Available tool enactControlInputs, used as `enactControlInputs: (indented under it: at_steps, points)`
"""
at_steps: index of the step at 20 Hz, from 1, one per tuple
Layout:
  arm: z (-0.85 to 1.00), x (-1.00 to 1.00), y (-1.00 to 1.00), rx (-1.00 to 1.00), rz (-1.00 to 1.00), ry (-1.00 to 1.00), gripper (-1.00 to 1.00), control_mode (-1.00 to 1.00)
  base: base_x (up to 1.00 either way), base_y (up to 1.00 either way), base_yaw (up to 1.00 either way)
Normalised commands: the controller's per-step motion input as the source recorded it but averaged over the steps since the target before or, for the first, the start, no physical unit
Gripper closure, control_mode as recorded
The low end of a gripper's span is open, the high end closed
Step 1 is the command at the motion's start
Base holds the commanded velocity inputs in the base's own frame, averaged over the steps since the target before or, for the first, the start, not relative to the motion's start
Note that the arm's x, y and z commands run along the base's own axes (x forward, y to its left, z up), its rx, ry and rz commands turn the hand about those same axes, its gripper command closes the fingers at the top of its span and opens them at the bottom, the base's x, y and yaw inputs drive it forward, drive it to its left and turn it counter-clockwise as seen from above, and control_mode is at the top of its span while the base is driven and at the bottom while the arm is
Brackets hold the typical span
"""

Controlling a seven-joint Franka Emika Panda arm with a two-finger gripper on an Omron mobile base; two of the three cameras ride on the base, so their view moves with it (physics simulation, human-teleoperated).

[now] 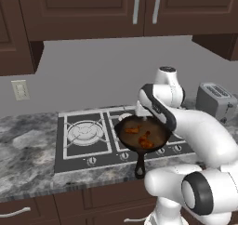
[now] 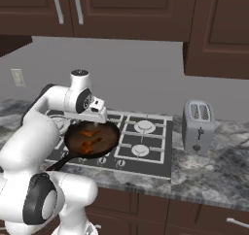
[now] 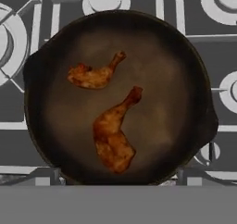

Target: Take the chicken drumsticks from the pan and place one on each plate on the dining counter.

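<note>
Pincer (image 2: 98,124) fingertips hidden behind hand; pan (image 1: 162,135) far rim behind arm.

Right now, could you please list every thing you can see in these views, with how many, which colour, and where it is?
chicken drumsticks: two, orange-brown, lying apart inside the pan.
pan: one, dark with brownish inside, on the gas hob, black handle toward the counter's front edge.
gas hob: one, dark with pale burners, set in the counter.
counter: one, grey marbled top, dark brown drawers below.
toaster: one, silver, on the counter to the right of the hob.
wall socket: one, off-white, on the grey wall at the left.
wall cabinets: dark brown, metal handles, above the counter.
robot arm: one, white with dark joints, bent over the pan; its pincer's state cannot be told.
</note>
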Motion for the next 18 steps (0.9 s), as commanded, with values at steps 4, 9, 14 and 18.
enactControlInputs:
  at_steps: [4, 9, 14, 18]
  points:
    - [-0.73, 0.44, 0.00, 0.00, -0.02, 0.11, -1.00, -1.00, 0.00, 0.00, 0.00]
    - [-0.77, 0.40, 0.00, 0.00, -0.02, 0.09, -1.00, -1.00, 0.00, 0.00, 0.00]
    - [-0.72, 0.34, 0.08, -0.02, -0.03, 0.06, -1.00, -1.00, 0.00, 0.00, 0.00]
    - [-0.64, 0.26, 0.15, -0.04, -0.03, 0.05, -1.00, -1.00, 0.00, 0.00, 0.00]
